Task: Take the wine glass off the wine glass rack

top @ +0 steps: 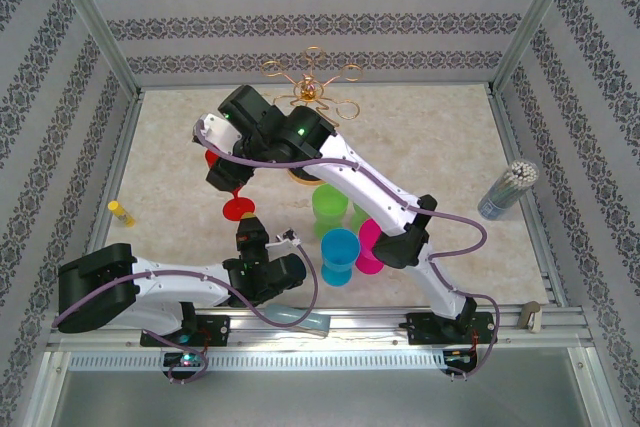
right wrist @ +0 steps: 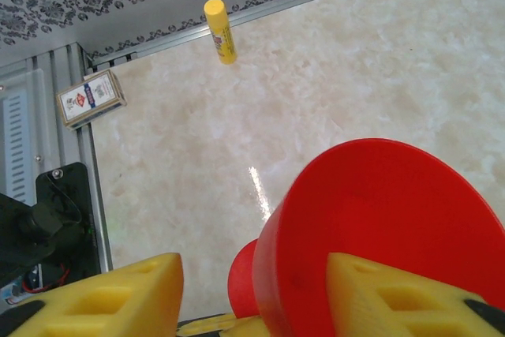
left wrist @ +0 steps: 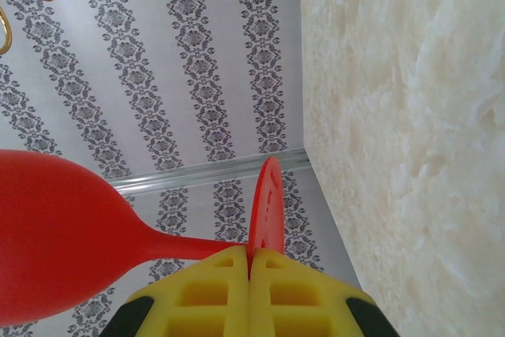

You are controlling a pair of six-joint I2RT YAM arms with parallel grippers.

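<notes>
We see a red wine glass (top: 233, 192) held in the air over the left middle of the table (top: 440, 137). It is clear of the gold rack (top: 310, 87), which stands at the far centre, well apart from it. The glass is tilted, its long axis running far to near, with the bowl at the far end and the foot at the near end. The left gripper (left wrist: 249, 256) is closed tight, pinching the thin edge of the foot (left wrist: 267, 203) between its 2 yellow fingers. The right gripper (right wrist: 248, 278), reaching across from the right, is partly open and straddles the bowl's wall at the rim. 1 finger (right wrist: 118, 293) stands apart from the bowl with a gap showing, so we would not call this a grip. We judge the glass to be off the rack and carried by the left arm. To take hold, the right gripper would only need to close on the bowl's wall, 1 finger inside and 1 outside.
</notes>
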